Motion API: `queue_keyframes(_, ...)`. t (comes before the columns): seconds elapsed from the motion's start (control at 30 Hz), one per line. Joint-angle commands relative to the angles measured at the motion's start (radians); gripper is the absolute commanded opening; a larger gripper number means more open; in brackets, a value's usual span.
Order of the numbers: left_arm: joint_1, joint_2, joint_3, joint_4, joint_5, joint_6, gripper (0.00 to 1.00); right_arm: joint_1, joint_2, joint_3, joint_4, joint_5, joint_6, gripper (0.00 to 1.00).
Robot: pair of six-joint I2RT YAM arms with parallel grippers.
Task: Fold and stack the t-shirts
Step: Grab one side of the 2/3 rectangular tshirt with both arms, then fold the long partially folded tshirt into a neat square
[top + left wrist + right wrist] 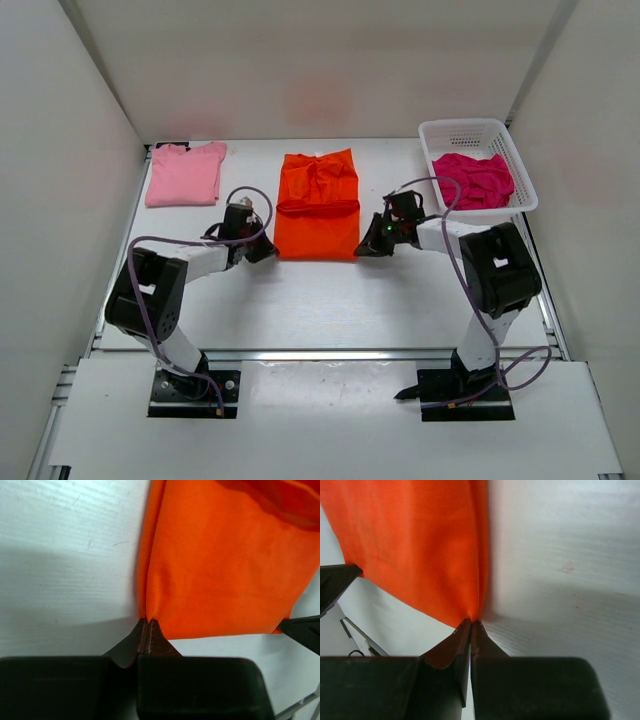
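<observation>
The orange t-shirt (317, 205) lies partly folded at the table's middle, its top part doubled over. My left gripper (268, 250) is shut on its near left corner, seen in the left wrist view (148, 621) against the orange cloth (225, 565). My right gripper (366, 248) is shut on its near right corner, seen in the right wrist view (472, 622) against the cloth (420, 545). The pink t-shirt (185, 172) lies folded at the far left. The magenta t-shirt (474, 180) is bunched inside the basket.
The white mesh basket (474, 128) stands at the far right. White walls close in the table on the left, right and back. The other gripper's tip shows at each wrist view's edge (302, 630) (332, 582).
</observation>
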Motion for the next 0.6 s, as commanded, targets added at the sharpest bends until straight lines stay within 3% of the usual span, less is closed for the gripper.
queue_keyframes(0.0,0.006,-0.114,0.097,-0.072,0.037,0.024,0.0,-0.007,-0.128,0.104,-0.082,0.021,-0.057,0.0)
queue_keyframes(0.2,-0.028,-0.29,0.087,-0.179,0.008,0.044,0.0,-0.013,-0.289,0.048,-0.134,0.024,-0.075,0.0)
queue_keyframes(0.37,-0.066,-0.482,-0.08,-0.275,0.039,0.079,0.0,0.018,-0.427,-0.135,-0.153,0.01,-0.093,0.0)
queue_keyframes(0.57,-0.12,-0.81,-0.244,-0.496,0.057,0.044,0.0,0.133,-0.729,-0.37,-0.262,0.055,-0.055,0.0)
